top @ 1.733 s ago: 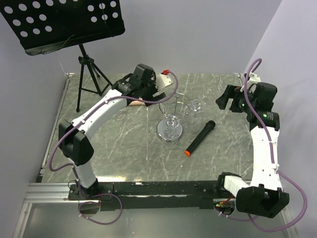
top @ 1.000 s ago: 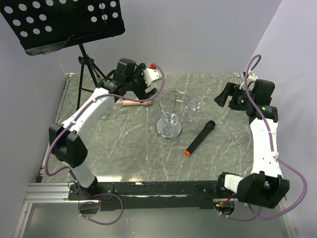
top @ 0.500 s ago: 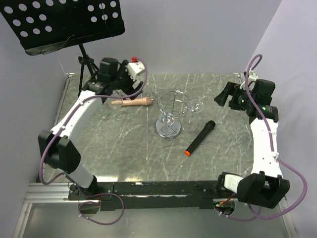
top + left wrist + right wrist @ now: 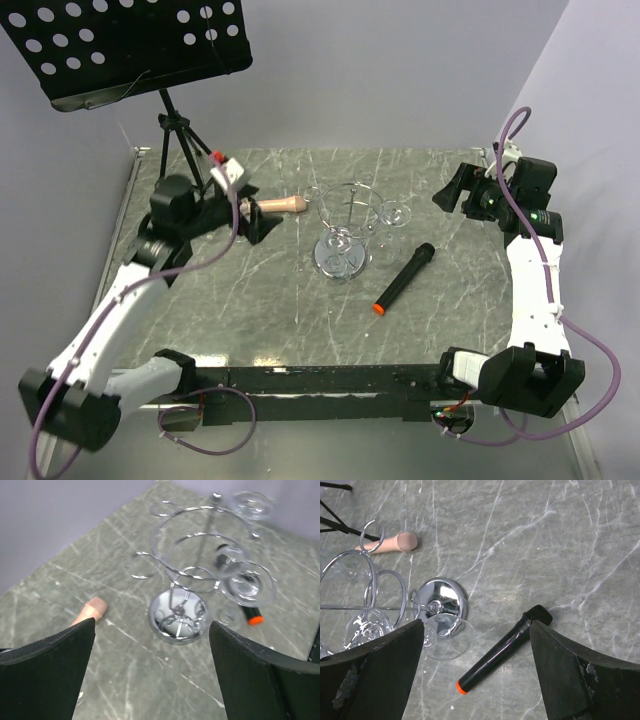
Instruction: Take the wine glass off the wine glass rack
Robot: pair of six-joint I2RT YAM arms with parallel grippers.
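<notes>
While clear wine glass [image 4: 397, 213] hangs, rack [image 4: 342, 262] shows curved chrome wire.

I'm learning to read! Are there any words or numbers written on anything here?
No text can be read anywhere.
The black microphone with an orange end, the chrome wire rack, the clear wine glass and the black perforated music stand show no words, numbers or signs.
</notes>
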